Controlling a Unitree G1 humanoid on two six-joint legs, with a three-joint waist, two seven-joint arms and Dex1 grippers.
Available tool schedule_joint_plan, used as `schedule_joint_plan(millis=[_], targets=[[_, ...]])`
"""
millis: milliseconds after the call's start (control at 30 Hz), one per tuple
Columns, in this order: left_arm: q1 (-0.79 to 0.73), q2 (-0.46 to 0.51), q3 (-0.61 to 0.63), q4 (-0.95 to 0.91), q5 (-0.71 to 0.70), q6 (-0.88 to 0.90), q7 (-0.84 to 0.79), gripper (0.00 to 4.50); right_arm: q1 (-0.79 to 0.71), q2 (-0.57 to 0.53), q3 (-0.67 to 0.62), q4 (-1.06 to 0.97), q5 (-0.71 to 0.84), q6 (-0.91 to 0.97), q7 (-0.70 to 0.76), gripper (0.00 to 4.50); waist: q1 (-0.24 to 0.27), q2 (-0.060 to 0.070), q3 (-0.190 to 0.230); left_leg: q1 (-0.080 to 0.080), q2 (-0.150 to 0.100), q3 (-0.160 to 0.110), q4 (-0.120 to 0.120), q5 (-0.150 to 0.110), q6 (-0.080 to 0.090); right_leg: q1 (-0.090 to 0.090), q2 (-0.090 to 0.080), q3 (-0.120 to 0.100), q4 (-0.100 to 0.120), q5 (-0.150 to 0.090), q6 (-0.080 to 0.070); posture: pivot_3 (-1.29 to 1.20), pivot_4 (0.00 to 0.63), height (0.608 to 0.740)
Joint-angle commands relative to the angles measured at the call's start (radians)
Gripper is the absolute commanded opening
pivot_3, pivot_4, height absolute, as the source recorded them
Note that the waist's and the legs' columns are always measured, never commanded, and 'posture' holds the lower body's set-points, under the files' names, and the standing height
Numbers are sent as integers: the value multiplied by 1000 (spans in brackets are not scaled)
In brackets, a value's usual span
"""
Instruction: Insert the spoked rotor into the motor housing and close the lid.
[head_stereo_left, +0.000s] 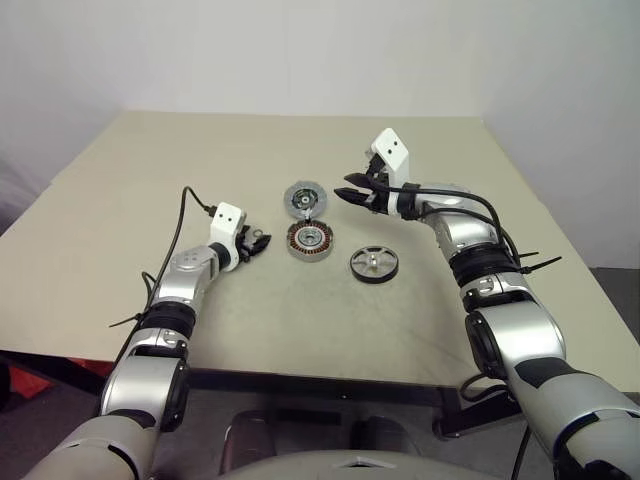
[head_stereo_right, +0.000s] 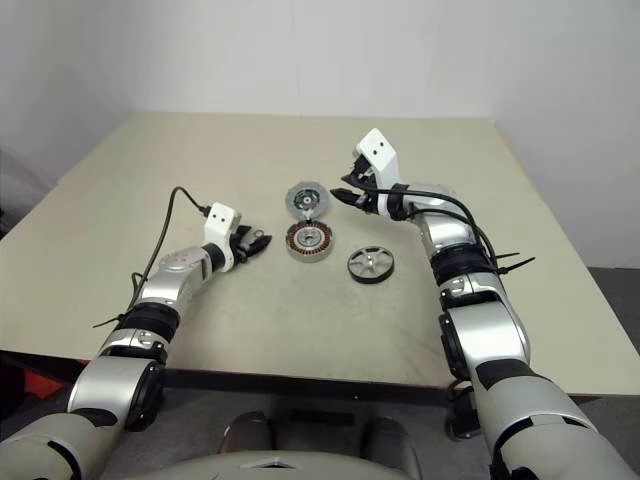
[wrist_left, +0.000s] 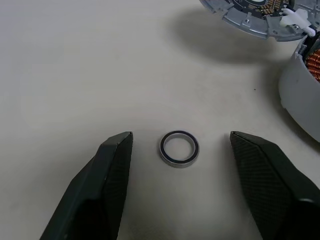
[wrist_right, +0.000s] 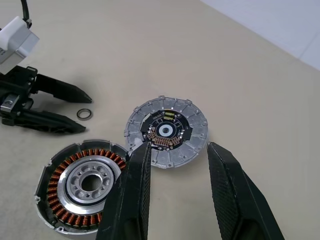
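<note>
Your spoked rotor (head_stereo_left: 374, 264) lies flat on the desk (head_stereo_left: 120, 180), just to the right of the motor housing (head_stereo_left: 310, 241), and your right gripper (head_stereo_left: 352, 188) is the nearer arm, though it hangs to the right of the lid (head_stereo_left: 303, 199) with empty jaws partly apart. To take the rotor you would have to bring that arm back toward you and down. Your left gripper (wrist_left: 181, 145) sits low on the housing's left side, jaws apart around a small ring (wrist_left: 179, 148), not touching it.

Left arm reaches forward low, its gripper (head_stereo_left: 258, 241) near the surface (head_stereo_left: 150, 170), jaws apart; right arm raised higher, its gripper (head_stereo_left: 355, 190) angled leftward, jaws apart, empty.
</note>
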Motion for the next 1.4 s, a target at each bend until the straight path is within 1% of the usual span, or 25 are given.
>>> schedule_joint_plan(millis=[33, 133, 300, 400, 433, 733, 933, 1100, 1267, 1400], targets=[[9, 1, -3, -18, -6, 21, -22, 2440, -44, -4, -29, -13, 15, -24, -10, 1979, 0, 0, 0, 0, 0, 0, 0, 0, 0, 0, 0, 0, 0, 0, 0, 0, 0, 740], [9, 5, -10, -22, 4, 23, -21, 1556, -48, -2, -30, -9, 16, -28, -15, 1979, 1, 0, 0, 0, 0, 0, 0, 0, 0, 0, 0, 0, -1, 0, 0, 0, 0, 740], [11, 6, -13, -25, 4, 23, -21, 1556, -48, -2, -29, -9, 16, -31, -20, 1979, 1, 0, 0, 0, 0, 0, 0, 0, 0, 0, 0, 0, -1, 0, 0, 0, 0, 740], [8, 6, -13, -18, 4, 19, -21, 1003, -49, -2, -28, -6, 14, -35, -23, 1979, 1, 0, 0, 0, 0, 0, 0, 0, 0, 0, 0, 0, -1, 0, 0, 0, 0, 740], [8, 6, -13, -18, 5, 18, -21, 748, -49, -2, -28, -6, 14, -36, -24, 1979, 0, 0, 0, 0, 0, 0, 0, 0, 0, 0, 0, 0, -1, 0, 0, 0, 0, 740], [3, 13, 1, -51, 5, -6, 18, 720, -52, -1, -23, 10, 8, -48, -27, 1979, 0, 0, 0, 0, 0, 0, 0, 0, 0, 0, 0, 0, -1, 0, 0, 0, 0, 740], [-37, -2, 52, -110, -55, 18, 44, 720, -52, -2, -18, 22, 3, -58, -27, 1979, 0, 0, 1, -1, 0, 0, -1, 0, 0, -1, 0, 0, -2, 0, 0, 0, 0, 740], [-81, -25, 58, -143, -77, 42, 45, 720, -50, -2, -16, 23, 1, -62, -28, 1979, 0, 0, 1, -1, 0, 0, -1, 0, 0, -1, 0, 0, -2, 0, 0, 0, 0, 740], [-131, -61, 12, -197, -113, 146, -62, 720, -45, -3, -18, 20, -1, -64, -34, 1979, 0, 0, 1, -1, 0, 0, -1, 0, 0, -1, 0, 0, -2, 0, 0, 0, 0, 740], [-135, -56, -39, -235, -110, 209, -153, 720, -38, -7, -20, 13, 0, -64, -37, 1979, -2, 0, 2, -1, 0, 0, -2, 0, 0, -1, 0, 0, -2, 0, 0, 0, 0, 740]])
